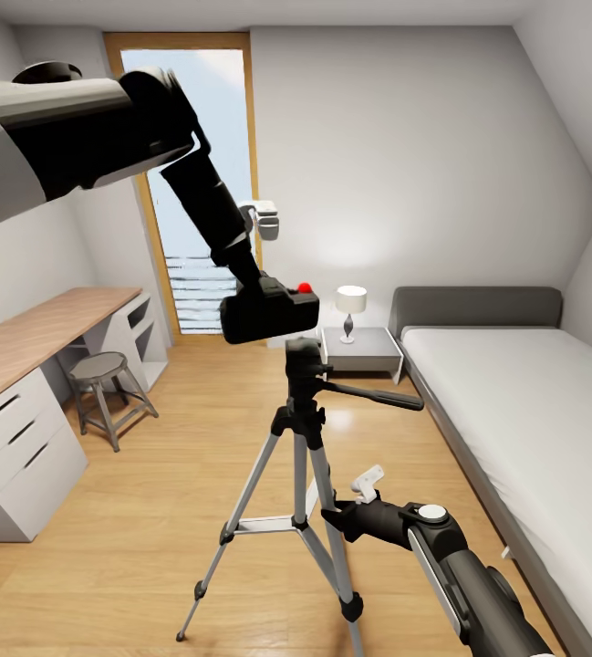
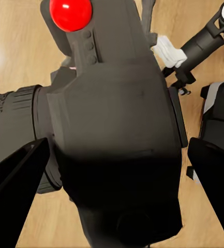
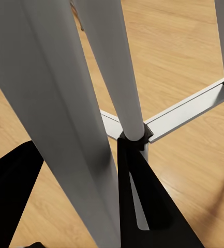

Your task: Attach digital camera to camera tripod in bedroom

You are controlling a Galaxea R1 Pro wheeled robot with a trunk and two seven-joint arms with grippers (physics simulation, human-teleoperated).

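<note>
At frame centre the left hand [image 1: 257, 294] is clamped on the digital camera [image 1: 273, 313] just above the camera tripod [image 1: 303, 429], whose leg sits between the right hand's [image 1: 334, 517] spread fingers

place: someone's bedroom [image 1: 405, 137], attic-style, pale grey walls with a sloped ceiling on the right
bed: grey frame, white mattress [image 1: 524, 411], along the right wall
nightstand: white one [image 1: 361, 349] with a little lamp [image 1: 351, 310] by the headboard
desk: wood top, white drawers [image 1: 31, 365], metal stool [image 1: 106, 388] next to it
window: tall, wood-framed [image 1: 195, 182]
floor: light wood [image 1: 150, 511]
</note>
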